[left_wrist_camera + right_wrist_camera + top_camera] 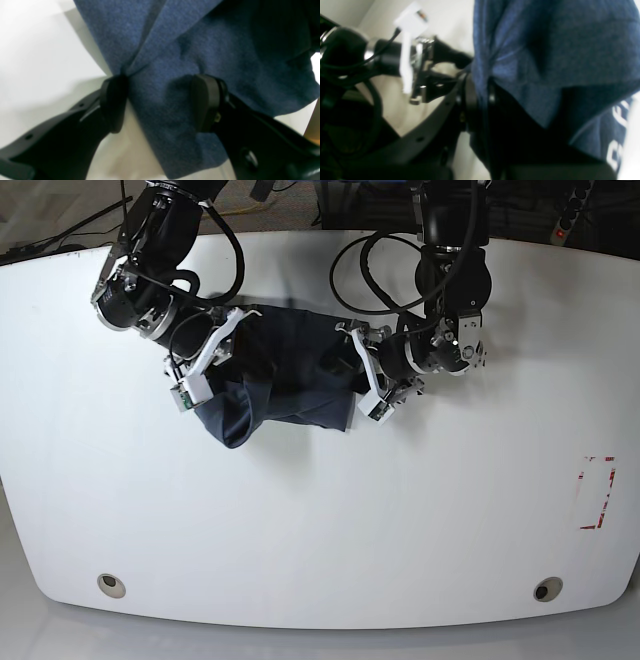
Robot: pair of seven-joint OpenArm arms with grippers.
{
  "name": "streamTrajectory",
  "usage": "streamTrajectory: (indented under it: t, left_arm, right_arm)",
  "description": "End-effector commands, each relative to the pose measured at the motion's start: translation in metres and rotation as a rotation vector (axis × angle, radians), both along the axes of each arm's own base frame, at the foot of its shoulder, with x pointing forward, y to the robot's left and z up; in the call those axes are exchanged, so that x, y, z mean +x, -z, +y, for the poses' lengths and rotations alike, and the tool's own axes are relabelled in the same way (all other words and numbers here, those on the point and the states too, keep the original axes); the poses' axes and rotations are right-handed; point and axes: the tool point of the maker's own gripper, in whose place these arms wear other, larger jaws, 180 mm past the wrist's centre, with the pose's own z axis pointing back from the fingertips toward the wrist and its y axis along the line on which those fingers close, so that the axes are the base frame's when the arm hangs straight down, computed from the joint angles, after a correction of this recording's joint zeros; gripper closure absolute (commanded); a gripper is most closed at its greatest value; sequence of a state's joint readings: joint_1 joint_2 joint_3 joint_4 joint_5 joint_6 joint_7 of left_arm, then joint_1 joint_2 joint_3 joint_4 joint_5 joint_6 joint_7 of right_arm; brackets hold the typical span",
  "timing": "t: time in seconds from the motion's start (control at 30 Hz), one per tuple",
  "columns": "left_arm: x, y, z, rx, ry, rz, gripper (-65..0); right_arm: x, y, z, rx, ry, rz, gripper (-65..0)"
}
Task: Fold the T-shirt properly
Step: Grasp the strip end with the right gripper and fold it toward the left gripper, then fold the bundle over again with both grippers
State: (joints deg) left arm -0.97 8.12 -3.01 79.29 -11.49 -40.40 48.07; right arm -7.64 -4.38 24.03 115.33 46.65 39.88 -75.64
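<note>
The T-shirt (285, 380) lies bunched on the white surface (320, 520), near its far edge. At the shirt's one side the right end effector (480, 100) is clamped on a fold of fabric. At the other side the left end effector (160, 102) straddles cloth, fingers (202, 102) spread wide.

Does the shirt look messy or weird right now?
Yes. The T-shirt is bunched into a crumpled lump between the two arms instead of lying flat on the table. One end droops down in a saggy pouch. The left hand stands wide with cloth between its fingers; the right hand pinches a fold.
</note>
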Motion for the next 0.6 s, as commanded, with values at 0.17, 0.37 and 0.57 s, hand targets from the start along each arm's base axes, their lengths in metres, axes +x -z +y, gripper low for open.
streamTrajectory:
  t: [0.17,0.37,0.57]
  left_arm:
    - [-0.011,0.014,0.006,0.072,0.019,0.055,-37.6]
    - [-0.012,0.014,0.006,0.070,0.017,0.056,-37.6]
    - [-0.012,0.014,0.006,0.070,0.017,0.056,-37.6]
  right_arm:
    - [0.009,-0.016,0.041,-0.002,-0.089,-0.095,0.0]
    - [0.016,0.017,0.050,-0.139,-0.102,-0.061,-1.1]
    - [0.023,0.029,0.061,-0.136,-0.116,-0.065,-24.6]
